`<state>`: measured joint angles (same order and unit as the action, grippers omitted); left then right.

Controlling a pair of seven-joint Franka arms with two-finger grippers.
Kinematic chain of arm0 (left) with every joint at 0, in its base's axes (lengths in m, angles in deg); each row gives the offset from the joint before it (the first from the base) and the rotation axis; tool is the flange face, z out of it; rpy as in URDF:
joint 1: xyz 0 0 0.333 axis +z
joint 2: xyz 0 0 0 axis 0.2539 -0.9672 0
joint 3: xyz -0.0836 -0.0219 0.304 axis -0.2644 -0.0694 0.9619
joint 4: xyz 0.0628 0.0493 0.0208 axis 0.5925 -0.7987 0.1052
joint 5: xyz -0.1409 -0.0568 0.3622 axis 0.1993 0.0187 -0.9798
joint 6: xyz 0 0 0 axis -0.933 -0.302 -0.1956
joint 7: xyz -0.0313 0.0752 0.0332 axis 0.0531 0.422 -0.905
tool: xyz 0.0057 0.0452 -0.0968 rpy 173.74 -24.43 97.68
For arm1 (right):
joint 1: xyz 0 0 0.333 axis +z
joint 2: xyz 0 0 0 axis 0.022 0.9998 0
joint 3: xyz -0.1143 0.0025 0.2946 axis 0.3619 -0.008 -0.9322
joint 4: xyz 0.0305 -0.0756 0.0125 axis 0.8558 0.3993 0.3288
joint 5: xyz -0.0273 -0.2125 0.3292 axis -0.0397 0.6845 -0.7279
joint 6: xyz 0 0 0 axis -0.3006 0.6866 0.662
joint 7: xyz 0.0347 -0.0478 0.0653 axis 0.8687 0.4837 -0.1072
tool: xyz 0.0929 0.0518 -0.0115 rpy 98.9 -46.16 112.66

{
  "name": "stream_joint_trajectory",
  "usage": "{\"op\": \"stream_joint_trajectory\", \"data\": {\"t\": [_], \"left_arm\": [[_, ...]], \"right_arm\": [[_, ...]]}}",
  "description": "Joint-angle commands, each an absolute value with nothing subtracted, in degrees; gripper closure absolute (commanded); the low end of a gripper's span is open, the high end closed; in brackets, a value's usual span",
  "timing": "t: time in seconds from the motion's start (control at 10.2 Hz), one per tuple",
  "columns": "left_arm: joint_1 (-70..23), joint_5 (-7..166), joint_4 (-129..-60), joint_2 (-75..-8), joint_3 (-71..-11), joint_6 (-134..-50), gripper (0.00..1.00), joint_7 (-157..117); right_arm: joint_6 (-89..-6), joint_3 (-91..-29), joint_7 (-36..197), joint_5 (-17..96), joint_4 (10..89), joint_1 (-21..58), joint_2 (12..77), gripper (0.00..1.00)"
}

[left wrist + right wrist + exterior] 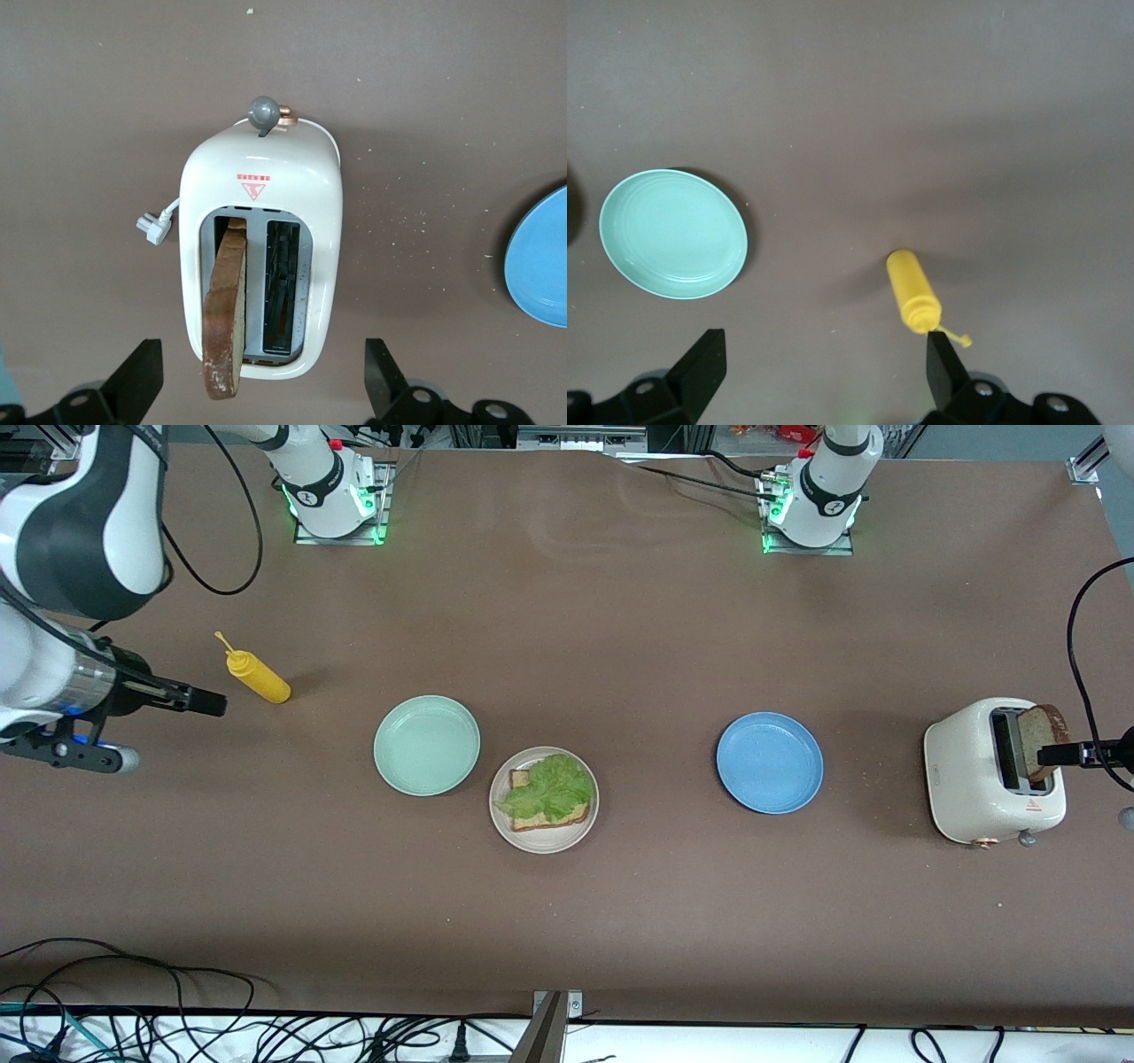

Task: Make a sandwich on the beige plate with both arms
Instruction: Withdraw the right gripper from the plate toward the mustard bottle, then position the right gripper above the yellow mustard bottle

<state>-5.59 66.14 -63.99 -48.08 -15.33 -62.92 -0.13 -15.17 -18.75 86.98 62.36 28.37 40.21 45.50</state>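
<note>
Brown tabletop [620, 646] lies bare along the edge nearest the front camera. Near the centre sits the beige plate [518, 837], carrying one bread slice [554, 817] topped with lettuce [547, 788], just beside the mint-green plate [426, 745]; the blue plate [769, 762] lies toward the left arm's end. The left gripper [264, 382] hangs over the white toaster [266, 186], fingers spread wide on either side of it, a second bread slice [226, 319] standing tilted in one slot. The right gripper [824, 372], fingers likewise spread, hovers by the lying yellow bottle [914, 301], well apart from the beige plate.
</note>
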Motion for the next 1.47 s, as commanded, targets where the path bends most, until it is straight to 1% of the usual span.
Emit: {"op": "stream_joint_trajectory", "data": {"t": [0.0,0.2,0.39,0.78,0.88,0.98,1.08,1.28,1.37], "left_arm": [[-5.04,67.52,-64.77,-47.24,-15.61,-63.44,0.0,0.98],[-5.04,67.52,-64.77,-47.24,-15.61,-63.53,0.0,0.98],[-5.04,67.52,-64.86,-47.24,-15.7,-63.53,0.0,0.98],[-5.04,67.61,-64.86,-47.24,-15.7,-63.53,0.0,0.98],[-5.04,67.61,-64.86,-47.24,-15.7,-63.53,0.0,0.98],[-5.04,67.61,-64.86,-47.24,-15.7,-63.53,0.0,0.98],[-5.04,67.61,-64.86,-47.24,-15.7,-63.53,0.0,0.98],[-5.04,67.61,-64.86,-47.24,-15.7,-63.53,0.0,0.98],[-5.04,67.61,-64.86,-47.24,-15.7,-63.53,0.0,0.98]], "right_arm": [[-18.12,-16.87,78.86,63.25,30.13,41.08,44.16,0.0],[-20.49,-16.07,73.93,63.6,32.23,40.99,42.58,0.0],[-20.5,-15.1,72.33,64.13,33.38,41.08,42.67,0.0],[-21.38,-15.63,72.14,64.13,33.47,43.71,43.1,0.0],[-21.47,-16.24,72.32,64.22,33.56,43.37,43.1,0.0],[-21.21,-18.94,72.58,64.3,33.47,40.58,42.93,0.0],[-20.94,-25.41,72.67,65.78,33.03,34.72,42.49,0.0],[-21.38,-41.47,74.33,73.32,33.03,21.37,38.55,0.0],[-21.64,-48.08,75.13,75.62,33.29,15.73,37.66,0.0]]}}
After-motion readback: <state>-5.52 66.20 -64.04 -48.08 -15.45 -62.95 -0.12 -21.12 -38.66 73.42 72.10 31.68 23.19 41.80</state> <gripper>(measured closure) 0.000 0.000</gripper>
